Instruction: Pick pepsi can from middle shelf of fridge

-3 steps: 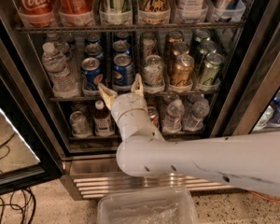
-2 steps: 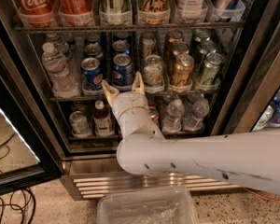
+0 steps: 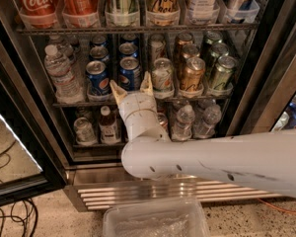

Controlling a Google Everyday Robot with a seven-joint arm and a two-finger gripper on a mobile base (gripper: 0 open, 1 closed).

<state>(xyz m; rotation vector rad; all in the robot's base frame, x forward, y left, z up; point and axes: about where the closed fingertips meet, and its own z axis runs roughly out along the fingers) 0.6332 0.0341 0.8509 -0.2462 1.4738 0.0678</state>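
Note:
The fridge (image 3: 266,58) stands open in front of me. On its middle shelf (image 3: 84,103) two blue pepsi cans stand at the front, side by side: one on the left (image 3: 96,76) and one on the right (image 3: 129,73), with more blue cans behind them. My gripper (image 3: 132,86) is at the shelf's front edge, right in front of the right-hand pepsi can. It is open, with one beige fingertip (image 3: 117,91) left of the can's lower part and the other at its right. It holds nothing. My white arm crosses the lower right of the view.
A water bottle (image 3: 59,73) stands left of the pepsi cans. A white-green can (image 3: 163,75), a gold can (image 3: 191,75) and a green can (image 3: 222,73) stand to the right. Bottles fill the bottom shelf. The open door (image 3: 15,147) is at the left, with a clear bin (image 3: 155,221) and cables (image 3: 10,221) below.
My gripper has moved slightly forward, closer to the right-hand pepsi can. The cans have not moved.

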